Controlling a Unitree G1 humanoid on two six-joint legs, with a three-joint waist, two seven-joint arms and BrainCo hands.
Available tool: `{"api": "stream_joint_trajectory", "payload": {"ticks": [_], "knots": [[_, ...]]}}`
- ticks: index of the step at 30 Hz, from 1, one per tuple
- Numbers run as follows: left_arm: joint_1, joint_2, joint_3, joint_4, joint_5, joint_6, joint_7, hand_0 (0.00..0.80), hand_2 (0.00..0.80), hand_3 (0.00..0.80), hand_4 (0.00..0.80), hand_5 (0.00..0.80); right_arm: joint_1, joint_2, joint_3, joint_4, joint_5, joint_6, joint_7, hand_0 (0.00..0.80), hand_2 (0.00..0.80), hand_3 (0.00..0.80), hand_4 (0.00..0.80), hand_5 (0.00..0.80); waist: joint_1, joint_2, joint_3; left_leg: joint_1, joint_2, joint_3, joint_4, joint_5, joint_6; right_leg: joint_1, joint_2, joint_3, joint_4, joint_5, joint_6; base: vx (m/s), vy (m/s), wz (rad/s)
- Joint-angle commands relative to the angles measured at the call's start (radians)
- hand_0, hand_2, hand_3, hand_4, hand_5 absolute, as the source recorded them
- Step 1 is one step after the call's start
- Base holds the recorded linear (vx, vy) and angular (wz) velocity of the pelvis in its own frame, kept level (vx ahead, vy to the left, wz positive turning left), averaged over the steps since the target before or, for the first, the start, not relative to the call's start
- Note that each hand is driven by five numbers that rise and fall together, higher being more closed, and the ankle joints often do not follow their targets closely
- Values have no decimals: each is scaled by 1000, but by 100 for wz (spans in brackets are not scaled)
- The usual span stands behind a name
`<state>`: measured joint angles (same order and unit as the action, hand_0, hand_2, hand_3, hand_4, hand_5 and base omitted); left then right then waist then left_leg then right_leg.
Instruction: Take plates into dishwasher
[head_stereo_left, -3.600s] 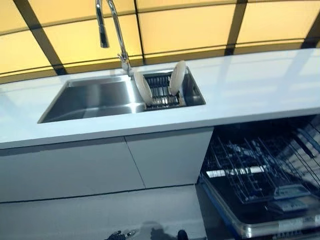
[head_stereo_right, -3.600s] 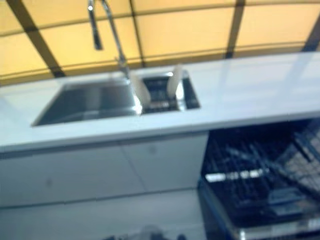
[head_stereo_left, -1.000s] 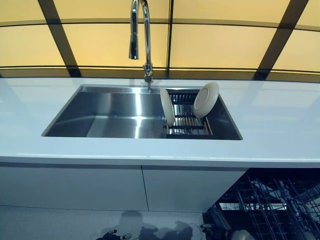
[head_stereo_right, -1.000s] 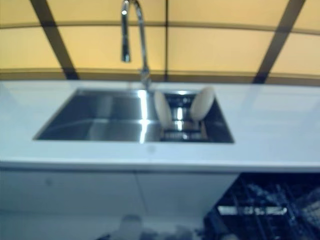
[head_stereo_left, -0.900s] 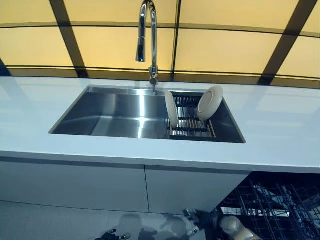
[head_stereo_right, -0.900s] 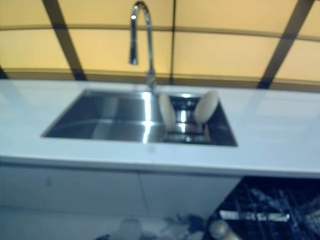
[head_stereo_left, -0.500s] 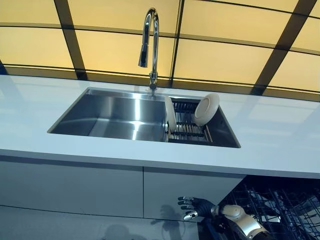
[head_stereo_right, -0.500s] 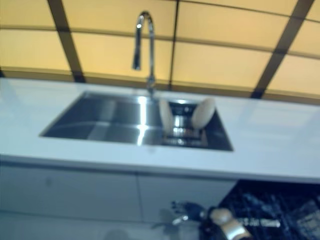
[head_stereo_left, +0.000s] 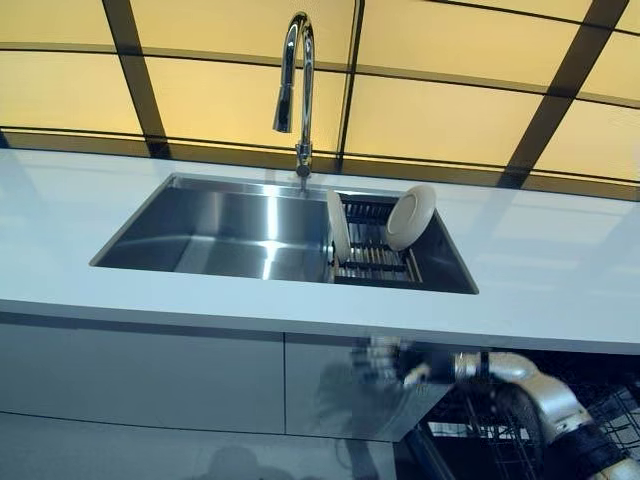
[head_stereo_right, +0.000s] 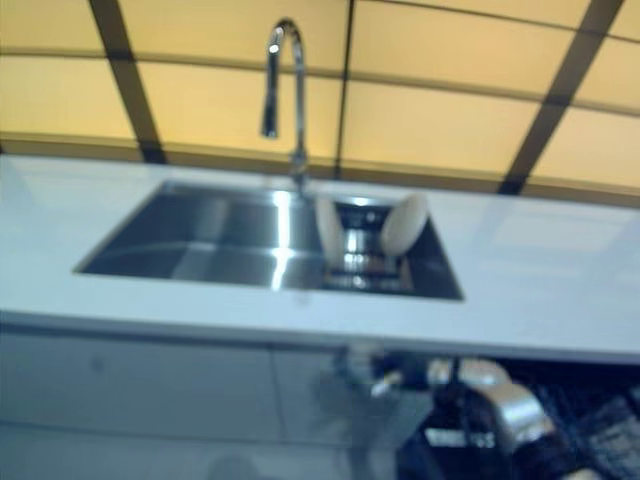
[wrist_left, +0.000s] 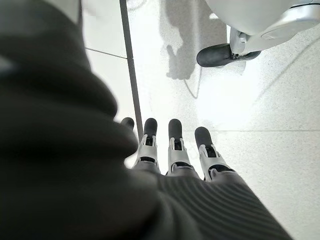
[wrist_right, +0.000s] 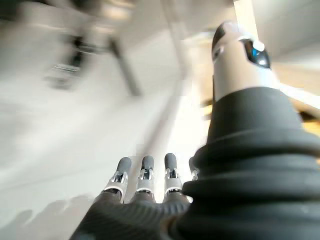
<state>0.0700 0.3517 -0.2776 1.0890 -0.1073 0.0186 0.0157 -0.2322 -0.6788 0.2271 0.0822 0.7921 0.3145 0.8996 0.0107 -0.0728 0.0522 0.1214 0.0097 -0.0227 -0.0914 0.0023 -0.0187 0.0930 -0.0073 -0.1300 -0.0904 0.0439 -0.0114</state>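
- The white counter (head_stereo_left: 560, 280) runs all the way across, with yellow wall panels (head_stereo_left: 440, 110) behind it.
- A shiny steel sink (head_stereo_left: 220, 225) is set into the counter, a bit to the left of the middle.
- A tall curved tap (head_stereo_left: 298, 90) stands at the back edge of the sink.
- In the right part of the sink sits a dark wire rack (head_stereo_left: 375, 258).
- Two white plates stand on edge in that rack. The left plate (head_stereo_left: 338, 226) stands almost straight up at the rack's left side. The right plate (head_stereo_left: 411, 217) leans back toward the right.
- Under the counter are grey cupboard doors (head_stereo_left: 150, 380).
- The right hand (head_stereo_left: 400, 362) is low down, under the counter's front edge and in front of the cupboard. Its fingers (wrist_right: 145, 172) are straight and it holds nothing.
- To the right of it, the dishwasher's dark wire basket (head_stereo_left: 500, 440) shows under the counter.
- The left hand (wrist_left: 175, 155) shows only in its own wrist view. It points down at the pale floor (wrist_left: 280, 100), fingers straight, holding nothing.
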Motion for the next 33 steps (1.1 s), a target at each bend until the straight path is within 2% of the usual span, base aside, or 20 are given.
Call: {"api": "stream_joint_trajectory", "payload": {"ticks": [1,4,9,13,15,18,21,22,24,25,26,27,28,29,30,33], "knots": [[-41,4,8,75,43,-44,-2,0,0,0,0,0,-141,2,-92,-52,216,-37,-82,0,0,0,0,0,3,-5,-8,3,-21,76,4,-83,64,22,-27,17,3,-52,70,0,0,0],[-38,4,15,75,50,-39,-6,0,0,0,0,0,-219,-13,-175,-15,315,-56,-150,0,0,0,0,0,7,-4,-15,6,-21,73,4,-88,61,26,-27,13,3,-58,69,0,0,0],[-47,3,-7,89,58,-44,-5,0,0,0,0,0,-376,-79,-238,145,496,-104,-320,0,0,0,0,0,20,-2,-23,16,-20,66,4,-96,58,39,-28,-2,3,-68,65,0,0,0],[-64,-3,-29,99,36,-33,9,0,0,0,0,0,-465,-148,-245,260,436,-148,-539,0,0,0,0,0,20,-1,-26,20,-21,59,4,-97,54,49,-28,-9,3,-73,60,3,-8,0],[-66,-4,-31,102,21,-30,17,0,0,0,0,0,-487,-175,-244,303,431,-151,-573,0,0,0,0,0,18,0,-25,21,-20,58,4,-96,53,51,-27,-10,3,-75,57,17,-48,1],[-70,-8,-20,97,-54,-4,48,0,0,0,0,0,-533,-222,-223,372,356,-131,-703,0,0,0,0,0,20,-4,-19,29,-17,45,4,-92,52,50,-20,-7,27,-97,40,50,-98,0],[-66,-16,7,110,-76,-2,71,0,0,0,0,0,-625,-263,-169,493,298,-122,-827,0,0,0,0,0,26,-29,5,-12,3,74,171,-127,39,43,-20,8,83,-134,0,47,-107,-1],[-64,-20,18,102,-75,-11,75,0,0,0,0,0,-657,-277,-138,525,266,-121,-878,0,0,0,0,0,40,-43,37,-104,6,77,393,-140,34,42,-21,4,104,-137,-19,-61,-101,-7],[-82,-24,26,60,-83,4,70,0,0,0,0,0,-660,-284,-118,522,211,-149,-977,0,0,0,0,0,52,-36,101,-252,10,61,565,-87,23,39,-7,-16,141,-133,-46,-109,-41,-7],[-89,-26,23,54,-84,7,67,0,0,0,0,0,-658,-282,-117,519,197,-151,-997,0,0,0,0,0,50,-33,109,-267,7,64,549,-78,16,38,-6,-23,146,-132,-44,-47,83,8],[-108,-31,9,48,-76,1,55,0,0,0,0,0,-657,-274,-110,519,164,-143,-1070,0,0,0,0,0,46,-27,127,-259,-11,83,397,-38,-1,46,-10,-43,150,-125,-24,26,124,17],[-115,-31,-7,49,-70,-6,51,0,0,0,0,0,-663,-267,-99,535,137,-152,-1100,0,0,0,0,0,46,-22,136,-246,-19,80,294,4,-4,55,-7,-41,156,-130,-18,126,167,29],[-116,-28,-8,45,-59,-1,50,0,0,0,0,0,-670,-265,-88,559,100,-175,-1110,0,0,0,0,0,49,-22,138,-206,-27,60,223,-4,15,62,-11,-30,156,-137,-15,186,169,30],[-125,-19,-28,50,-79,-10,55,0,0,0,0,0,-671,-277,-83,556,74,-171,-1099,0,0,0,0,0,43,-19,131,-203,-46,57,201,-16,18,72,-17,-33,154,-139,-4,242,171,18],[-134,-5,-33,55,-92,-18,55,0,0,0,0,0,-662,-283,-82,537,60,-148,-1096,0,0,0,0,0,38,-22,119,-182,-51,56,178,-28,34,70,-24,-33,152,-142,4,231,155,10],[-158,12,-42,57,-115,-6,57,0,0,0,0,0,-648,-291,-77,529,12,-105,-1086,0,0,0,0,0,37,-23,98,-127,-56,46,105,-24,47,58,-39,-44,151,-134,31,212,92,-3]]}}
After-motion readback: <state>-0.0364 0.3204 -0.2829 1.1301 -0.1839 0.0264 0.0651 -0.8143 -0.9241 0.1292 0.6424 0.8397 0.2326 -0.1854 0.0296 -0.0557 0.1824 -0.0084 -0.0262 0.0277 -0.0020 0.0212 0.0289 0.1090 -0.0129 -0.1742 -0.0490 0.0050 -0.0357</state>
